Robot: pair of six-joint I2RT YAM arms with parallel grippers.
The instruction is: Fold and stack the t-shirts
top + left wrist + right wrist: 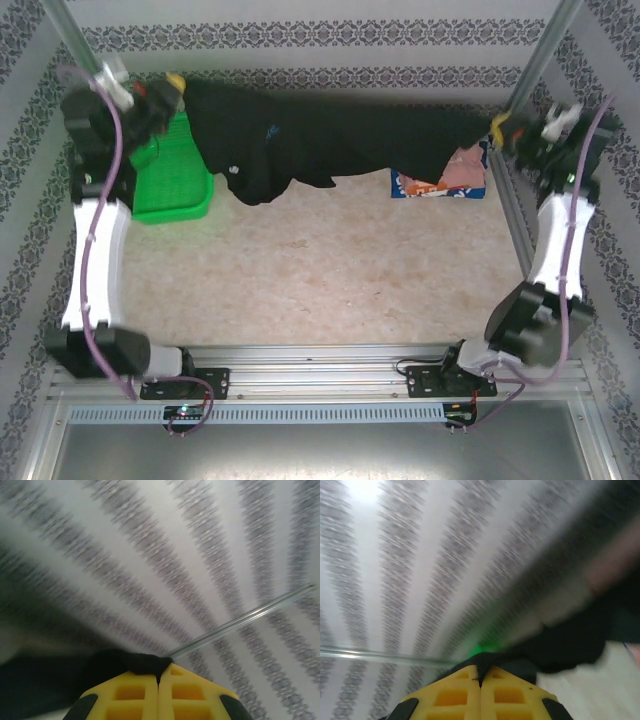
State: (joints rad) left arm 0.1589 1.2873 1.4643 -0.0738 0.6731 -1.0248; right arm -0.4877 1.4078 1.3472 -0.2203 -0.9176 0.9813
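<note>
Lab cell: aluminium frame [330,358], patterned curtain [320,35]

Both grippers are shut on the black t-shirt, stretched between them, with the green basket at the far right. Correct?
Not quite: the top external view shows the green basket at the far left. The black t-shirt is stretched between the left gripper and right gripper, both shut on it.

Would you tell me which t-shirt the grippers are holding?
The black t-shirt, stretched between the left gripper and right gripper; the pink t-shirt and blue t-shirt lie ungripped.

No lettering can be read; small marks [271,130] on the black t-shirt [340,135] are too blurred.
</note>
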